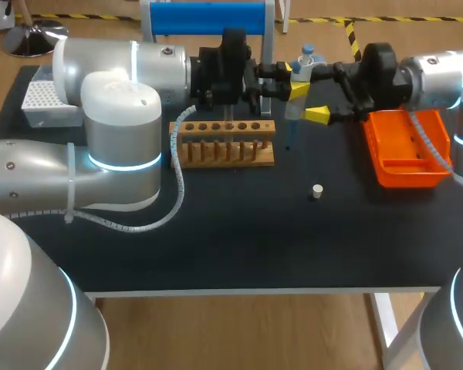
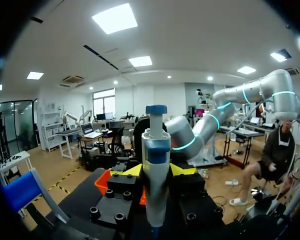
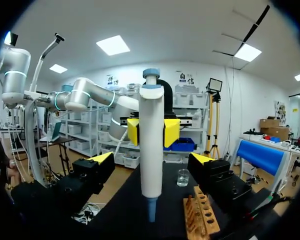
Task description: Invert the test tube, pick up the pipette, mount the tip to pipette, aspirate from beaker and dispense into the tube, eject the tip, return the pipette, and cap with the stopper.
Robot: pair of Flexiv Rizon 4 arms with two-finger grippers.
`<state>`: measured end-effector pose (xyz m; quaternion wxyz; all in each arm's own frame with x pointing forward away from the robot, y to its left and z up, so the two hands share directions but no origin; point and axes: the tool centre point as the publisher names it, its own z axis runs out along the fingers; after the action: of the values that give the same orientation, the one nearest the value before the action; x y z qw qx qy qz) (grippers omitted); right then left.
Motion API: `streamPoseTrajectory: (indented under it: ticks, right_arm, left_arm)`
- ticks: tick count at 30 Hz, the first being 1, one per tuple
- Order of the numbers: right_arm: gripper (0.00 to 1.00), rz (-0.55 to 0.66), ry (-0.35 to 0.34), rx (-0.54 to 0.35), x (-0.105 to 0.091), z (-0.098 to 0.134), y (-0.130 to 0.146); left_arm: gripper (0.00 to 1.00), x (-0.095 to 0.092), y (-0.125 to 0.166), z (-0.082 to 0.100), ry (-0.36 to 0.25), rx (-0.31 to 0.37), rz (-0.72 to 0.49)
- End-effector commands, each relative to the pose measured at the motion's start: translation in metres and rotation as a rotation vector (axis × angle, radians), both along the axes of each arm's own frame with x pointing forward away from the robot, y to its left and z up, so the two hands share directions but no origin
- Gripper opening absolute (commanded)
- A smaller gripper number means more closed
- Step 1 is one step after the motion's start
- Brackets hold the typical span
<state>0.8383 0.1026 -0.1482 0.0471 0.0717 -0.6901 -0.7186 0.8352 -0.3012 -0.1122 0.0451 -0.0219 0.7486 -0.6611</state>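
The white pipette [image 1: 302, 63] with a blue top hangs upright over the back middle of the table. My left gripper [image 1: 285, 72] is shut on its body; in the left wrist view the pipette [image 2: 156, 165] stands between the left gripper's [image 2: 157, 171] yellow tips. My right gripper [image 1: 309, 102] is open, with one finger on each side of the pipette and apart from it. In the right wrist view the pipette [image 3: 151, 150] hangs between the wide-spread fingers of the right gripper [image 3: 152, 159]. A small glass beaker [image 3: 183, 177] stands beyond it. The white stopper [image 1: 317, 191] lies on the mat.
The wooden tube rack [image 1: 224, 142] stands under and in front of my left wrist. An orange bin [image 1: 409, 150] sits at the right, a white tip box [image 1: 42, 100] at the far left, and a blue-topped stand [image 1: 208, 17] at the back edge.
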Motion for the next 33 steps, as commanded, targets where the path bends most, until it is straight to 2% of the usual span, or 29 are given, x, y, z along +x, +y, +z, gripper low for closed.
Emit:
streamPoseTrajectory:
  ticks: [1,6,11,18,28,33]
  right_arm:
    - [1.0,-0.032,-0.003,-0.006,0.001,0.001,-0.032]
    - [1.0,-0.118,0.017,-0.015,0.027,-0.002,-0.049]
    - [1.0,-0.179,0.034,-0.035,0.053,-0.006,-0.048]
    - [1.0,-0.24,0.032,-0.054,0.093,-0.004,-0.027]
    - [1.0,-0.321,0.01,-0.127,0.148,0.001,0.004]
    - [1.0,-0.356,0.01,-0.156,0.171,0.001,0.02]
  left_arm:
    - [0.0,0.0,0.0,0.001,0.001,0.001,0.001]
    - [0.0,0.0,0.0,0.001,0.001,0.001,0.001]
    - [0.0,0.0,0.0,0.001,0.001,0.001,0.001]
    - [0.0,0.0,0.0,0.001,0.001,0.001,0.001]
    - [0.0,0.0,0.0,0.001,0.001,0.001,0.001]
    - [0.0,0.0,0.0,0.001,0.001,0.001,0.001]
